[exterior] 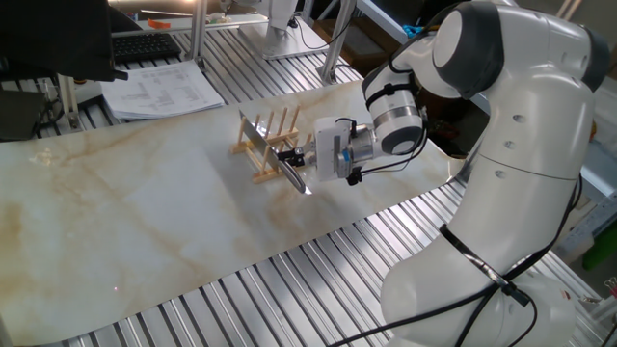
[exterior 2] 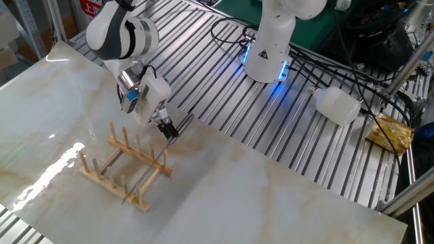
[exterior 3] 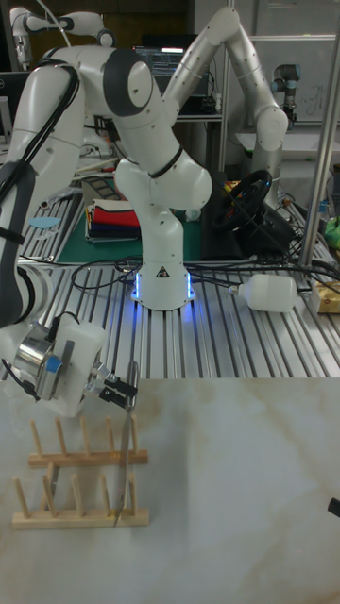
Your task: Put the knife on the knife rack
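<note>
The knife point(exterior 2: 146, 175) stands on edge in the light-wood knife rack point(exterior 2: 108, 163), its blade between the pegs and its shiny handle point(exterior 2: 182, 122) sticking out past the rail nearest the arm. In the tall fixed view the knife point(exterior 3: 123, 444) shows edge-on, crossing both rails of the knife rack point(exterior 3: 57, 462). My gripper point(exterior 2: 167, 127) sits right at the handle, its dark fingertips touching it. The jaws still clamp the handle. From the first fixed view the blade point(exterior: 262, 143) rises over the knife rack point(exterior: 253, 154), with the gripper point(exterior: 302, 159) beside it.
The marble tabletop point(exterior: 145, 222) ends at ribbed metal slats just behind the rack. Papers point(exterior: 159, 89) and a keyboard lie at one far side. The robot base point(exterior 2: 271, 47), cables and a white bottle point(exterior 2: 338, 105) stand on the slats beyond the table.
</note>
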`<state>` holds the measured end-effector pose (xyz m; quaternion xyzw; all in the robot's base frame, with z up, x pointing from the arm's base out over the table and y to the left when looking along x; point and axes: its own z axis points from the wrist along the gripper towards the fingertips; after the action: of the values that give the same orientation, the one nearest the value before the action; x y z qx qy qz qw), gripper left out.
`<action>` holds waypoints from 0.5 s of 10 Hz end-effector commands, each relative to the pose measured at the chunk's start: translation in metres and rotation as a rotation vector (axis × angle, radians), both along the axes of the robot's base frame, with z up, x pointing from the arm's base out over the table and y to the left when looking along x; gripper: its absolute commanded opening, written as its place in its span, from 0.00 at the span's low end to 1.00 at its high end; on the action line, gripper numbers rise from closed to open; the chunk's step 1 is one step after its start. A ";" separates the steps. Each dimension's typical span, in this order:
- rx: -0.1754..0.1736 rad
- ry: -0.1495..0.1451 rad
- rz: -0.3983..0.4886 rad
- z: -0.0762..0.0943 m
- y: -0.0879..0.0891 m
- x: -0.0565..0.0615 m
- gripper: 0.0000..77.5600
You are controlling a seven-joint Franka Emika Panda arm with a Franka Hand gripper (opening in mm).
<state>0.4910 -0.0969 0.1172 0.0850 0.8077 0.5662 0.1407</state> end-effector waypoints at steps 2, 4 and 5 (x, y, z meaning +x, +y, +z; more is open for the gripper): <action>-0.001 -0.005 -0.004 0.001 -0.001 0.002 0.02; -0.002 -0.004 -0.004 0.001 -0.001 0.002 0.02; -0.006 -0.004 -0.004 0.001 -0.001 0.002 0.02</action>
<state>0.4918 -0.0971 0.1163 0.0862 0.8078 0.5656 0.1420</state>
